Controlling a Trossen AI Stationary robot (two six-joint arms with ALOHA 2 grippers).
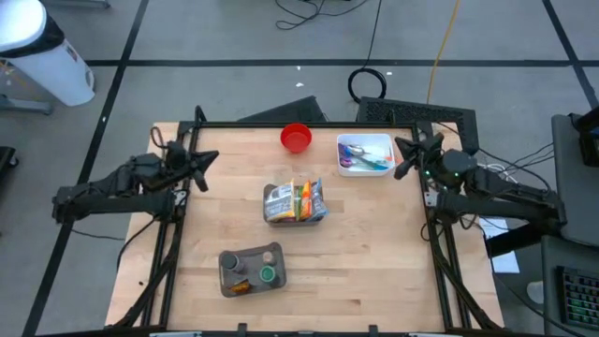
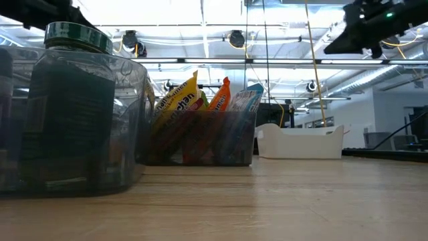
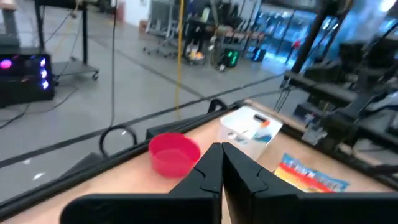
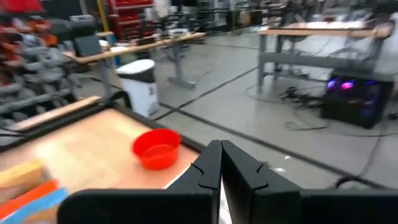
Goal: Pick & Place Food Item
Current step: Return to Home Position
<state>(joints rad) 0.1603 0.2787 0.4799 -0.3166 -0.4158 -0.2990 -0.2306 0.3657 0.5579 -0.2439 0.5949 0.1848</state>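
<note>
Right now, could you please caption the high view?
Left gripper and right gripper shut at table sides; packet bin, bottle bin, red bowl, white tray between.

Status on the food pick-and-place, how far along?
Looks basically done. Noodle packs stand in the centre bin, green-capped bottle sits in the near bin. Nothing in hand: left end effector and right end effector are shut and empty, at the table sides. Left: probably only settling at home.

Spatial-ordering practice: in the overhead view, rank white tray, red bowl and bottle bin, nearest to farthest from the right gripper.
1. White tray, beside the right gripper.
2. Red bowl, top middle.
3. Bottle bin, bottom, left of middle.
</note>
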